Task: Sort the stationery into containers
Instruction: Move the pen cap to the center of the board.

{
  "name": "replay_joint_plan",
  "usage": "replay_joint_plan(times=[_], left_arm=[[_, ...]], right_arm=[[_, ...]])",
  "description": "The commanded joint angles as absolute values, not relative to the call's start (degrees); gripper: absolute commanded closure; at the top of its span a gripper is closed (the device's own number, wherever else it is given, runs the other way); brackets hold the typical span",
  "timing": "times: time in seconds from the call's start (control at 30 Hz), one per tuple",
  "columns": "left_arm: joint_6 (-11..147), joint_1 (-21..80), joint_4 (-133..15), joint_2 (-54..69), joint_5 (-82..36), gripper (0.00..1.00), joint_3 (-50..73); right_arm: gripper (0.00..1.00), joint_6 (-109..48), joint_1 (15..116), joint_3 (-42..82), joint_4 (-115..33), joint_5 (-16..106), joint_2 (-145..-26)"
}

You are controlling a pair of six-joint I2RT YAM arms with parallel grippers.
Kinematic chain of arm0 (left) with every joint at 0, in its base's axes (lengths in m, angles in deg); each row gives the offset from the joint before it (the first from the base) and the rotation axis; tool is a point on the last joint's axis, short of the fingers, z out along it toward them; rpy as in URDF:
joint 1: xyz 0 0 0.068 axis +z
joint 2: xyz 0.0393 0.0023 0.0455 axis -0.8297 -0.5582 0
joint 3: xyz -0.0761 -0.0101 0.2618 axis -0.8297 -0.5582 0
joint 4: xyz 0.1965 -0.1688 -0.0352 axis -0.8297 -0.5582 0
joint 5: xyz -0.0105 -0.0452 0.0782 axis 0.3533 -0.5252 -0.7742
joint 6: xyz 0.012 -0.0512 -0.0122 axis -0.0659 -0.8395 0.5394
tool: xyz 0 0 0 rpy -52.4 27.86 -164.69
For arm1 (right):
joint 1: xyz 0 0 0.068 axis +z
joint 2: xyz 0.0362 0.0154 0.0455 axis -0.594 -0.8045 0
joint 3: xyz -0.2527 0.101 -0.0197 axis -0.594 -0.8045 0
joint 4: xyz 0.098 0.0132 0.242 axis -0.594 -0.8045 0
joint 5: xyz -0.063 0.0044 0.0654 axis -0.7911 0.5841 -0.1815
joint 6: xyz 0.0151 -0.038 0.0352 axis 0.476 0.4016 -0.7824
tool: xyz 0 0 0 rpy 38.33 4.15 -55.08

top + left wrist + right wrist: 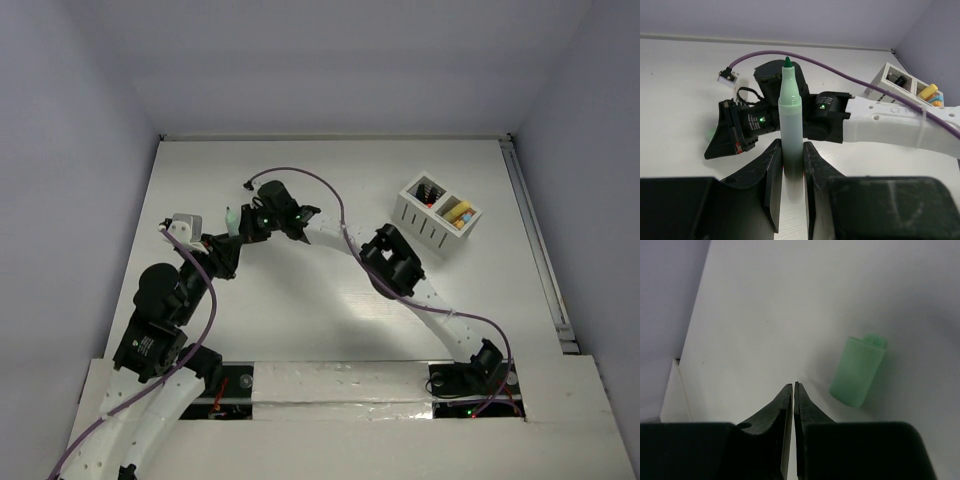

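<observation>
Top view: overhead, far, whole table. Left wrist: close, low, shares white box with top. Right wrist: close on tabletop.

Lab test cell — bare white table, plain pale walls

No text, label, brand, number or sign can be read in any view. The mint marker clamped in the left hand shows a plain barrel. The green cap, lying just right of the closed right hand, carries no legible mark.
</observation>
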State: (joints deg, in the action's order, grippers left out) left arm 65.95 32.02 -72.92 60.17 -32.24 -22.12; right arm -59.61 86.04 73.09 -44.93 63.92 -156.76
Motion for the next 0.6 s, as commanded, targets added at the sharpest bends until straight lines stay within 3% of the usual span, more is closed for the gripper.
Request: replay_joint_plan(times=[0.0, 0.57], left_arm=[[66.71, 31.11, -70.73, 60.59, -32.43, 1.00, -19.99], [66.88, 31.11, -70.38, 60.33, -31.81, 1.00, -19.99]], right_arm=[[0.89, -61.32, 86.27, 76.04, -43.74, 59.99, -158.08], [0.88, -59.83, 83.99, 62.95, -42.51, 46.17, -150.96]])
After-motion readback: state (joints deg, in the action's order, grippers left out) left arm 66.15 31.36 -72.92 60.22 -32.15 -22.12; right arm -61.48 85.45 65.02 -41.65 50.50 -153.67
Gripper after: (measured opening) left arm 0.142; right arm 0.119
